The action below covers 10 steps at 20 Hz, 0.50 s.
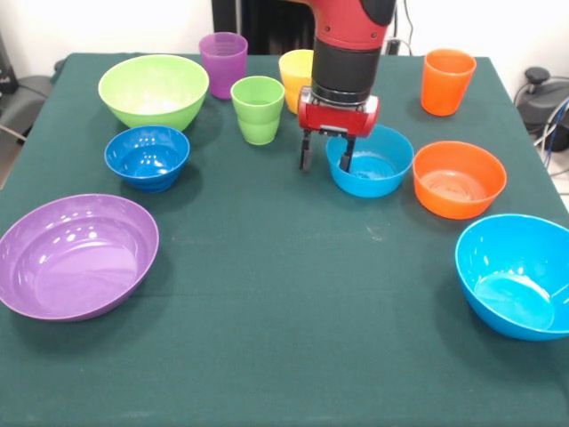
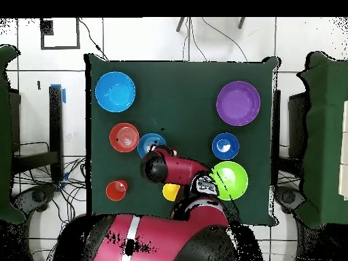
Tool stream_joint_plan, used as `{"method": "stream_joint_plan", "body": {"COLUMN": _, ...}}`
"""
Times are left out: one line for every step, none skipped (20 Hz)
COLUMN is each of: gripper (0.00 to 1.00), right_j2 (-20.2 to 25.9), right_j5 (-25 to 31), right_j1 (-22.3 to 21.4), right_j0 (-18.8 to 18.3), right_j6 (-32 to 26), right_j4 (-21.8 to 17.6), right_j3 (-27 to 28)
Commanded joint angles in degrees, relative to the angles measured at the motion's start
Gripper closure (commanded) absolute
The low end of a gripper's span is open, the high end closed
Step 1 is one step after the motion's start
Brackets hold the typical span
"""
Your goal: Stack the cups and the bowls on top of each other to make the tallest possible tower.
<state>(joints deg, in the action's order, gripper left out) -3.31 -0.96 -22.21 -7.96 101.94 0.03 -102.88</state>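
My gripper (image 1: 324, 160) is open and points down over the near-left rim of the small light blue bowl (image 1: 372, 163). One finger (image 1: 345, 158) is inside the bowl and the other is outside it. The green cup (image 1: 258, 108), yellow cup (image 1: 294, 69), purple cup (image 1: 223, 62) and orange cup (image 1: 447, 80) stand apart along the far side. The small dark blue bowl (image 1: 147, 157) and small orange bowl (image 1: 459, 178) sit singly. No tower shows; nothing is stacked. In the overhead view the arm (image 2: 166, 166) partly hides the gripper beside the small light blue bowl (image 2: 148, 143).
The large lime green bowl (image 1: 153, 89) is at the far left. The large purple bowl (image 1: 76, 256) is at the near left and the large light blue bowl (image 1: 516, 274) at the near right. All sit on the green table cloth (image 1: 284, 338).
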Motion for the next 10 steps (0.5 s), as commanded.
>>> {"method": "stream_joint_plan", "body": {"gripper": 0.0, "right_j2": 7.5, "right_j5": 9.7, "right_j1": 4.2, "right_j0": -0.7, "right_j6": -2.2, "right_j4": -3.2, "right_j3": 13.3}}
{"method": "stream_joint_plan", "body": {"gripper": 0.0, "right_j2": 7.8, "right_j5": 10.3, "right_j1": 4.5, "right_j0": -0.8, "right_j6": -2.4, "right_j4": -3.4, "right_j3": 14.1}}
{"method": "stream_joint_plan", "body": {"gripper": 0.0, "right_j2": 7.9, "right_j5": 11.1, "right_j1": 4.6, "right_j0": -0.8, "right_j6": -2.5, "right_j4": -3.7, "right_j3": 15.0}}
{"method": "stream_joint_plan", "body": {"gripper": 0.0, "right_j2": 7.9, "right_j5": 11.6, "right_j1": 4.8, "right_j0": -0.7, "right_j6": -2.6, "right_j4": -3.9, "right_j3": 15.7}}
{"method": "stream_joint_plan", "body": {"gripper": 0.0, "right_j2": 7.9, "right_j5": 12.3, "right_j1": 4.8, "right_j0": -0.7, "right_j6": -2.7, "right_j4": -4.1, "right_j3": 16.3}}
{"method": "stream_joint_plan", "body": {"gripper": 0.0, "right_j2": 8.0, "right_j5": 12.9, "right_j1": 4.9, "right_j0": -0.7, "right_j6": -2.8, "right_j4": -4.4, "right_j3": 17.0}}
{"method": "stream_joint_plan", "body": {"gripper": 0.0, "right_j2": 8.0, "right_j5": 13.6, "right_j1": 4.8, "right_j0": -0.7, "right_j6": -3.1, "right_j4": -4.8, "right_j3": 17.4}}
{"method": "stream_joint_plan", "body": {"gripper": 0.0, "right_j2": 8.1, "right_j5": 14.3, "right_j1": 4.8, "right_j0": -0.8, "right_j6": -3.4, "right_j4": -5.1, "right_j3": 18.0}}
{"method": "stream_joint_plan", "body": {"gripper": 0.0, "right_j2": 8.3, "right_j5": 15.1, "right_j1": 4.7, "right_j0": -1.2, "right_j6": -3.9, "right_j4": -5.6, "right_j3": 18.4}}
{"method": "stream_joint_plan", "body": {"gripper": 0.0, "right_j2": 8.6, "right_j5": 15.8, "right_j1": 4.6, "right_j0": -1.5, "right_j6": -4.3, "right_j4": -6.0, "right_j3": 18.9}}
